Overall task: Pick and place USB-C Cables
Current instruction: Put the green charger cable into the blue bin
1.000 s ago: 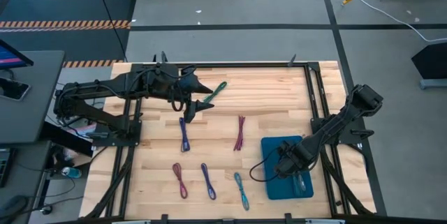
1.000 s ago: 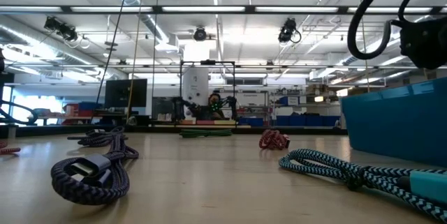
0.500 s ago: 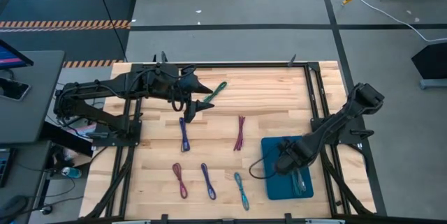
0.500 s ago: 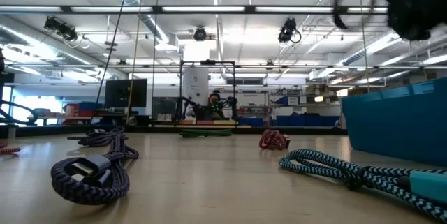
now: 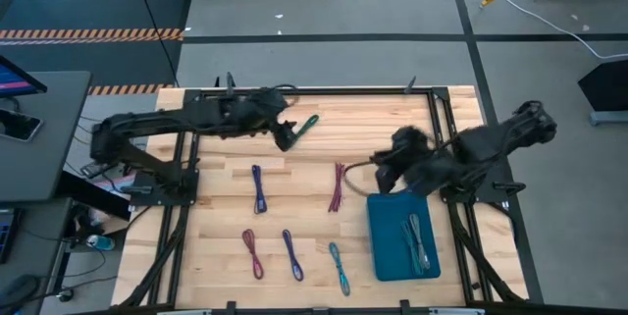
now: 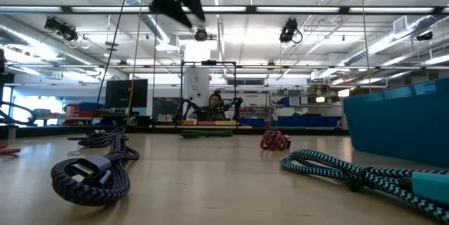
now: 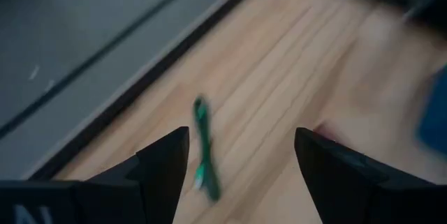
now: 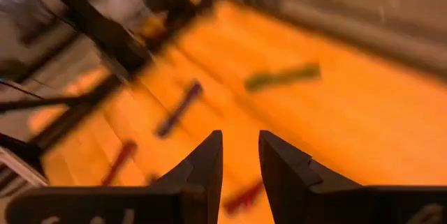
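Several short cable bundles lie flat on the wooden table: a green cable (image 5: 307,124), a blue-purple cable (image 5: 258,187), a maroon cable (image 5: 337,185), a purple cable (image 5: 253,253), a blue cable (image 5: 292,254) and a teal cable (image 5: 340,268). Two more cables (image 5: 415,241) lie inside the blue bin (image 5: 378,246). My left gripper (image 5: 285,138) hovers open beside the green cable (image 7: 202,147), which shows between its fingers (image 7: 241,140). My right gripper (image 5: 383,175) hangs in the air just past the bin's far edge, near the maroon cable, open by a narrow gap (image 8: 239,140) and holding nothing.
Black frame rails run along the table's far edge (image 5: 324,89) and down both sides (image 5: 446,158). The blue bin's wall (image 6: 393,123) rises on the right of the low view, with the teal cable (image 6: 351,172) and the purple cable (image 6: 91,172) close to that camera. Bare wood lies at mid-table.
My right gripper has risen out of the blue bin and swung fast toward the table's far edge and left, ending near the maroon cable. Two cables now show in the bin. My left gripper has drawn a little toward the far edge, beside the green cable.
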You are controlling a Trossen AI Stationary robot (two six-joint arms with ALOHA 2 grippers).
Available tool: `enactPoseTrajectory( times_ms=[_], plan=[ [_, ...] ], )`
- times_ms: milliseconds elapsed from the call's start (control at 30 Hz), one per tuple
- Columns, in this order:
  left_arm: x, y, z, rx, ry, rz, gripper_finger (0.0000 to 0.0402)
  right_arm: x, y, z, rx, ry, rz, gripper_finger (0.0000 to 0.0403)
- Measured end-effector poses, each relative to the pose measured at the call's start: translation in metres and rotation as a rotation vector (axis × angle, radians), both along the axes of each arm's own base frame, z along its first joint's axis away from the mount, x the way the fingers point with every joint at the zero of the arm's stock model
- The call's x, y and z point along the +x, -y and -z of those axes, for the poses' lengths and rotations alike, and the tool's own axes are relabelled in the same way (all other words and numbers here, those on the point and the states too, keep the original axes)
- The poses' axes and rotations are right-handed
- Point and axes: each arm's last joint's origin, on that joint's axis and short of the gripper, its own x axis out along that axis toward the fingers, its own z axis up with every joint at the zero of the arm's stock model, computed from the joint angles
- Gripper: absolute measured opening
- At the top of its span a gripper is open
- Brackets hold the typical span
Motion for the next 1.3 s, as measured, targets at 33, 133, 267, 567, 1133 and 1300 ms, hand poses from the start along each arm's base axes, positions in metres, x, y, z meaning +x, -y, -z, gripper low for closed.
enactPoseTrajectory(
  times_ms=[33, 133, 267, 567, 1133, 1300],
  plan=[
    [0.005, -0.005, 0.01, -0.011, -0.048, -0.017, 0.0266, -0.003, 0.002, -0.01, -0.037, 0.035, -0.022, 0.0099],
    [0.022, -0.021, 0.039, -0.033, -0.15, -0.052, 0.0266, -0.009, 0.006, -0.033, -0.122, 0.114, -0.087, 0.0099],
    [0.038, -0.045, 0.078, -0.094, -0.255, -0.096, 0.0266, -0.013, 0.008, -0.049, -0.185, 0.193, -0.151, 0.0099],
    [0.054, -0.08, 0.151, -0.321, -0.407, -0.087, 0.0266, -0.011, 0.004, -0.057, -0.181, 0.249, -0.24, 0.0099],
    [0.067, -0.086, 0.175, -0.388, -0.364, -0.047, 0.0266, -0.007, 0.001, -0.068, -0.196, 0.347, -0.301, 0.0098],
    [0.068, -0.089, 0.187, -0.405, -0.388, -0.053, 0.0266, -0.006, -0.001, -0.074, -0.203, 0.391, -0.356, 0.0099]
  ],
)
